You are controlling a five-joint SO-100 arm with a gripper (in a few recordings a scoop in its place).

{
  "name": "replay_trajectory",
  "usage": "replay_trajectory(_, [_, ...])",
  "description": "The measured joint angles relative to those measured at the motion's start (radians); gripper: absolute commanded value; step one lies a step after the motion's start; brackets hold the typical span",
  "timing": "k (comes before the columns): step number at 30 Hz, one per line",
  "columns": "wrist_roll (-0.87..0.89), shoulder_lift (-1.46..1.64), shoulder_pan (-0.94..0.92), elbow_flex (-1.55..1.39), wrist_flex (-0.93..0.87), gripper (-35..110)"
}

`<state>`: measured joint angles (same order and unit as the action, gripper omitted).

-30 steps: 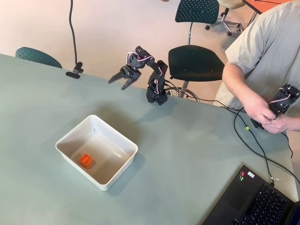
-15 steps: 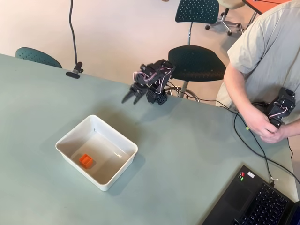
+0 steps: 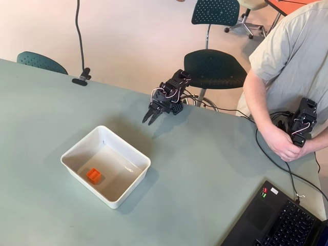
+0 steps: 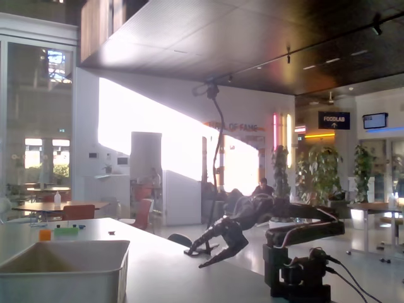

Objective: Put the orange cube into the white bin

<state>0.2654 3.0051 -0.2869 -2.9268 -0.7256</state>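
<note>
The fingers hang slightly apart and empty, well clear of the shallow white plastic bin, where the small orange plastic cube rests inside; likely nothing remains but parking.

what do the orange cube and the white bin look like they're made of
Orange cube: probably plastic, going by its even, saturated colour and crisp edges. White bin: probably moulded plastic with a smooth, slightly glossy finish; thin rim, rounded corners, and a faint highlight on its inner floor.
</note>
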Motion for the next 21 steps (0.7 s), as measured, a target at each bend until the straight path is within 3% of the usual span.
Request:
replay_trajectory(8, [-0.196,-0.003,0.005,-0.018,-0.003,-1])
replay_trajectory(21, [-0.209,0.000,-0.017,-0.094,-0.110,-1])
